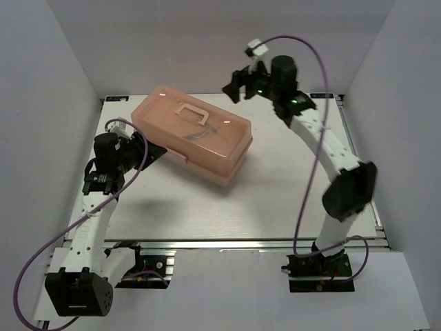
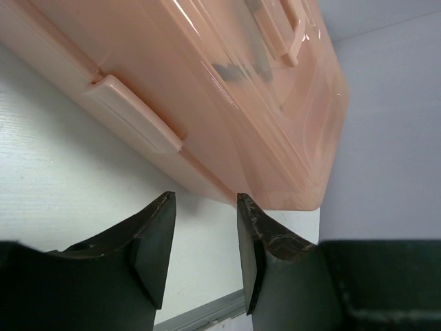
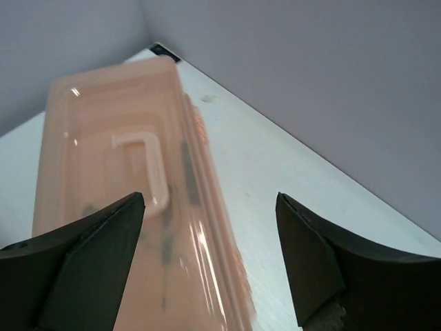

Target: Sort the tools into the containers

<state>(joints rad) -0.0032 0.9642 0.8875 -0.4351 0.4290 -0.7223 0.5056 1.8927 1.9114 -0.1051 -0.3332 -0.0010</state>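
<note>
The salmon-pink translucent toolbox point(image 1: 200, 141) lies with its lid shut at the back left of the white table, handle point(image 1: 193, 112) on top. Blurred dark shapes of tools point(image 3: 187, 172) show through the lid point(image 3: 103, 207); its compartments are hidden. My left gripper point(image 1: 146, 147) hangs well above the table by the box's left front side, open and empty. In the left wrist view its fingertips point(image 2: 205, 198) stop just short of the box wall point(image 2: 227, 89), below the front latch point(image 2: 134, 114). My right gripper point(image 1: 234, 84) hangs high behind the box's right end, open wide point(image 3: 209, 197) and empty.
Grey walls point(image 1: 62, 138) close in the table point(image 1: 282, 200) on the left, back and right. An aluminium rail point(image 1: 241, 243) runs along the near edge between the two arm bases. Purple cables point(image 1: 303, 207) loop off both arms.
</note>
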